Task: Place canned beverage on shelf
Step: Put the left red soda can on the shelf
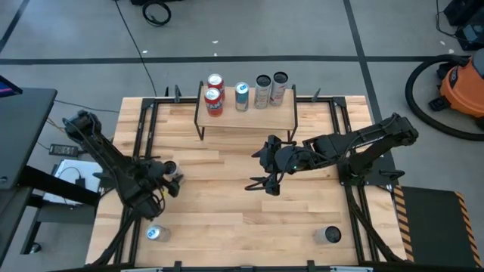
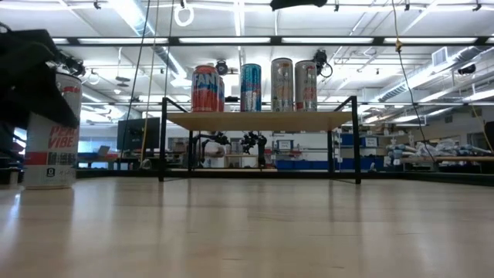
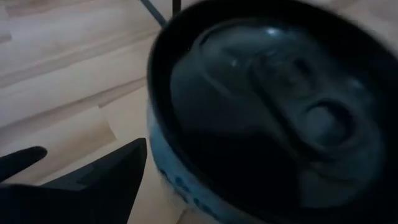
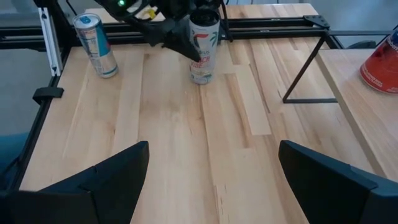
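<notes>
A white can with pink and green print (image 4: 203, 65) stands upright on its base on the table's left side (image 1: 169, 168); it is also in the low view (image 2: 50, 139). My left gripper (image 1: 171, 175) is open, slanting down over the can's top, with one finger (image 4: 183, 42) beside its upper wall and the other behind it. The can's dark lid (image 3: 267, 112) fills the left wrist view. The shelf (image 1: 246, 119) stands at the table's far middle on thin black legs and carries several cans. My right gripper (image 1: 266, 187) hangs open above the table's middle.
A blue and silver can (image 1: 155, 234) stands at the near left corner and a dark-topped can (image 1: 330, 236) at the near right. Black rails (image 1: 140, 128) run along the table's sides. Bare wood lies between the shelf and the near cans.
</notes>
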Motion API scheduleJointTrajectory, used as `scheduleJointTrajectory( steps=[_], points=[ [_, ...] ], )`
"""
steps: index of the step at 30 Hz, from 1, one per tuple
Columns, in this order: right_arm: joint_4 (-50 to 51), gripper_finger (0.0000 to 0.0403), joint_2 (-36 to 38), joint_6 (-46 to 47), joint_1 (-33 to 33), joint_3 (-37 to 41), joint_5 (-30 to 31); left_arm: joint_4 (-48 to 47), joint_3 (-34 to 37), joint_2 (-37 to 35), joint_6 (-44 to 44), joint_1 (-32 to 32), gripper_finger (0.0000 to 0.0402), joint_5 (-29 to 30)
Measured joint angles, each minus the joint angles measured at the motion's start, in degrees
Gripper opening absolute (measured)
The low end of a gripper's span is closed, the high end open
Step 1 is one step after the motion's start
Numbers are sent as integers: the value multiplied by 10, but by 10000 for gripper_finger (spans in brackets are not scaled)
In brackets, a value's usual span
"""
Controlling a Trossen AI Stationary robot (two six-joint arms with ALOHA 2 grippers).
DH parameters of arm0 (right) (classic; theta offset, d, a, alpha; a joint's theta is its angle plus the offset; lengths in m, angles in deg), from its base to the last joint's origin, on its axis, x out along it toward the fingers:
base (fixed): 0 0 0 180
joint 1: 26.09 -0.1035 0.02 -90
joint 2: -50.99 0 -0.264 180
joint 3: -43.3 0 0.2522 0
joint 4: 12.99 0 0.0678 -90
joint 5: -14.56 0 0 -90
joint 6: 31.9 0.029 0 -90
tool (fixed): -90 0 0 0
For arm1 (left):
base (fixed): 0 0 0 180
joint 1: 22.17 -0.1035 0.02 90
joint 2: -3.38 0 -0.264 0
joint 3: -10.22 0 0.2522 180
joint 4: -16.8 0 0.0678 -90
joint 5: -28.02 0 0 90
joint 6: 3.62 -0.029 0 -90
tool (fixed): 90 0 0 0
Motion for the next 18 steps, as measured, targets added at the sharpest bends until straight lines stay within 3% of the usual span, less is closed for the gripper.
scheduleJointTrajectory(
  steps=[9,18],
  points=[
    [-8,369,0,-7,4,0,-12,65,41,0,-3,-8,373,-5],
    [-24,369,0,-8,16,0,-23,120,47,0,-73,-8,371,14]
  ],
)
